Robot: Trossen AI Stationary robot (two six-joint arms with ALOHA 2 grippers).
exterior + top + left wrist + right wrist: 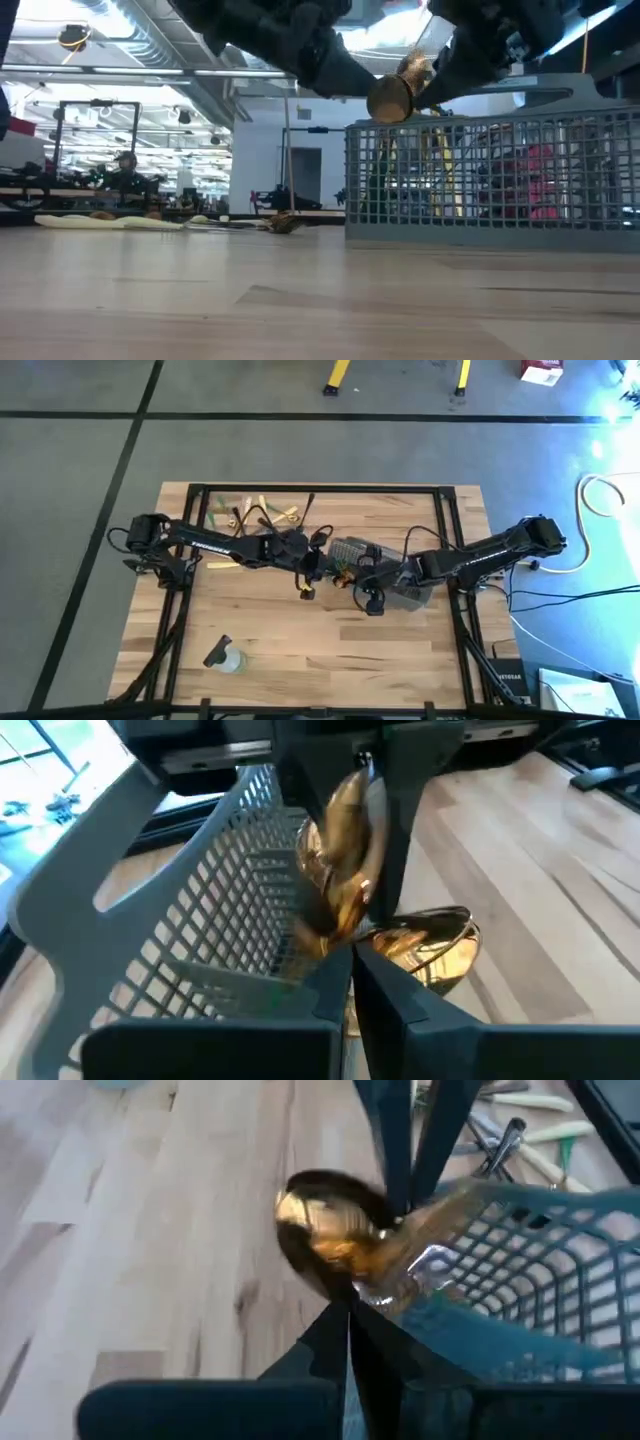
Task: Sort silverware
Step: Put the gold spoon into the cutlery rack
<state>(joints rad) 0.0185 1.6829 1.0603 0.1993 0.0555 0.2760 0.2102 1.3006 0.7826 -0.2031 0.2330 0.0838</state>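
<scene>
Gold spoon [392, 95] clamped in left fingers [350, 970], bowl facing the low camera; right fingers also on the spoon.

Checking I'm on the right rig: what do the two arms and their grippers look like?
Both arms are dark, slim and jointed. The left arm carries small white lettering along its link; black cables loop beside the right arm. The left gripper and right gripper have flat dark fingers.
</scene>
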